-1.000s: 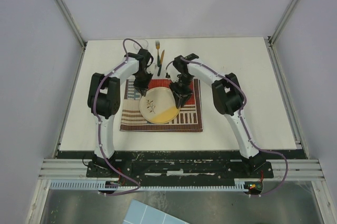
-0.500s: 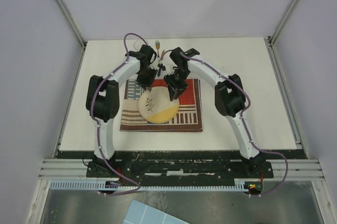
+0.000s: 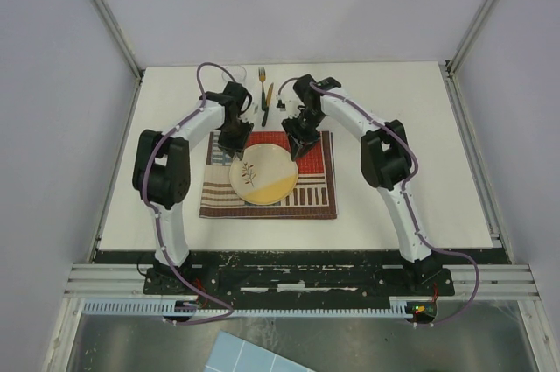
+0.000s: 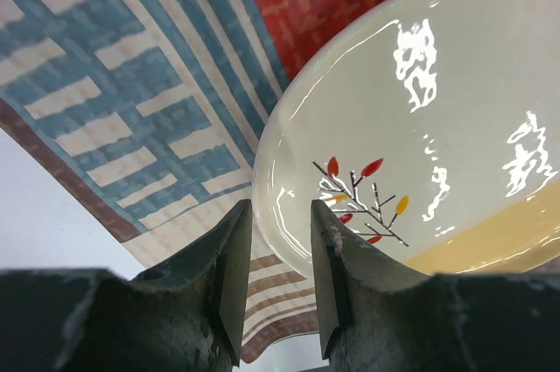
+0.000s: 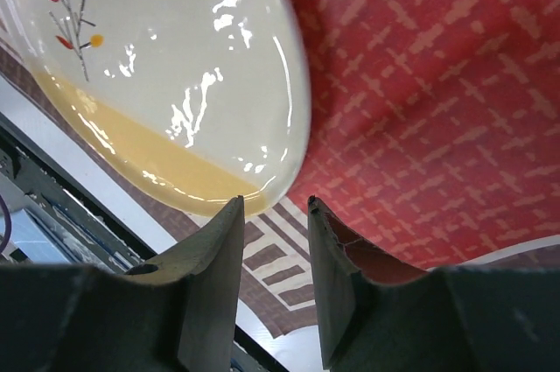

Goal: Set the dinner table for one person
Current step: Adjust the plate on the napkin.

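— White worktop (image 3: 420, 127) spans the cell. What lies on it?
— Striped placemat (image 3: 219, 201) near the middle, plate (image 3: 262, 178) on it; fork (image 3: 261, 76) and knife (image 3: 268, 96) lie behind.
— And the arms?
— Left pincer (image 4: 280, 214) apart, empty, over the plate's left rim; right pincer (image 5: 275, 206) likewise, at the right rim.

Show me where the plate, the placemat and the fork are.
plate (image 3: 263, 176): top view, the middle of its face.
placemat (image 3: 311, 198): top view, the bare striped corner right of the plate.
fork (image 3: 261, 76): top view, its far end near the tines.
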You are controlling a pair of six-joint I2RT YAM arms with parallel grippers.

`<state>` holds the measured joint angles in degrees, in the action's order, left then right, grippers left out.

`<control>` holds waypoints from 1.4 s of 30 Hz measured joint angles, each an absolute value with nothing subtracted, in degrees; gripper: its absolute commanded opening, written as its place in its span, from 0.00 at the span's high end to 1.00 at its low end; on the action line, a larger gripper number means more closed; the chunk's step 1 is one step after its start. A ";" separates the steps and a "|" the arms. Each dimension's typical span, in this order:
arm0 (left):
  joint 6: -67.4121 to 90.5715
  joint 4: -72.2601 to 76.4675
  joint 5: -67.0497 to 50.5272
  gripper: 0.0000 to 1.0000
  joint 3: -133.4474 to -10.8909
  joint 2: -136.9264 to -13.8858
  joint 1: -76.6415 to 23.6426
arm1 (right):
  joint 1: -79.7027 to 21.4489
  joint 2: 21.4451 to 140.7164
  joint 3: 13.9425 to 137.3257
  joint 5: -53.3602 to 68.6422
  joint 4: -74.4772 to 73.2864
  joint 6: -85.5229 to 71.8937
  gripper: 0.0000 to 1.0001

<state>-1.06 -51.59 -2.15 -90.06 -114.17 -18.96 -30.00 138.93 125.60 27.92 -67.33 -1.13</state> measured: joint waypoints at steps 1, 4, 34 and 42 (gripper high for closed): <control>-1.06 -51.59 -2.17 0.60 -89.12 -114.17 -18.83 | -29.85 139.37 125.67 27.83 -67.31 -1.06 0.57; -1.04 -51.57 -2.52 0.60 -87.48 -114.17 -18.70 | -29.54 140.55 125.67 27.68 -67.24 -0.93 0.57; -1.04 -49.56 -5.43 0.59 -83.46 -114.21 -18.00 | -28.97 145.58 129.40 32.58 -67.33 -1.26 0.57; -1.04 -49.47 -5.93 0.59 -83.53 -114.15 -17.32 | -28.97 145.58 129.40 32.60 -67.33 -1.48 0.57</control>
<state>-1.04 -49.47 -5.93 -83.53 -114.15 -17.32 -28.97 145.58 129.40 32.60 -67.33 -1.48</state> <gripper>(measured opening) 0.404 0.429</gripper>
